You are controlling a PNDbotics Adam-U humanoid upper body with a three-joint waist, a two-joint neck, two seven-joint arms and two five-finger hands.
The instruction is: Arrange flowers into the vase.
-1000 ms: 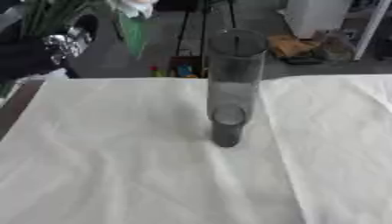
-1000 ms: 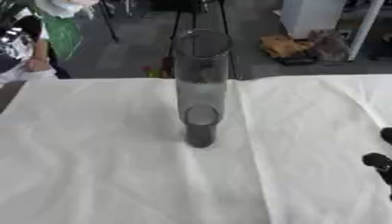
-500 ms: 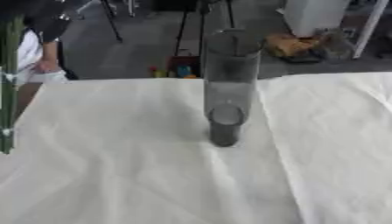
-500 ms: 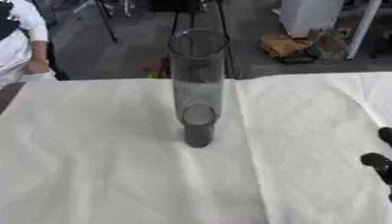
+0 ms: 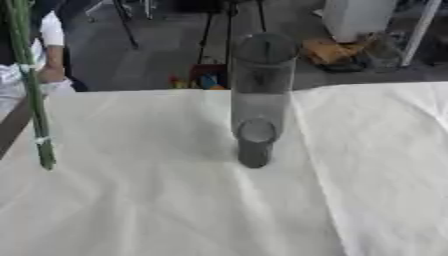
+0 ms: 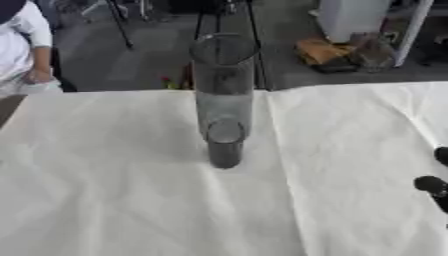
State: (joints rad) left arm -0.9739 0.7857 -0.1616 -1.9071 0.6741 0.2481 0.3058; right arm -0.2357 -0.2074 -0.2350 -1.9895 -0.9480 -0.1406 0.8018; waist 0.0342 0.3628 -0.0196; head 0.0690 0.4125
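Vase [image 5: 259,95]: a tall vessel of clear smoky glass that steps in to a narrower base, standing upright near the middle of the worktop. Its round rim is open at the top and its base looks darker. Nothing shows inside it.

Flower stems [image 5: 28,85]: a thin bundle of straight green stems, hanging nearly upright at the left edge of the left eye view. Pale bands cross the bundle in two places. The cut ends hang above the cloth, well to the left of the vase. The blooms and whatever holds the stems lie above the top of the picture.

Worktop [image 5: 166,200]: covered by a white cloth, soft and matte, with shallow creases and folds running across it.

Right hand [image 6: 435,187]: only dark, rounded fingers show at the right edge of the right eye view, well above the cloth and apart from the vase. They touch nothing visible; whether they are straight or curled cannot be told.

Left hand: not visible in either view.
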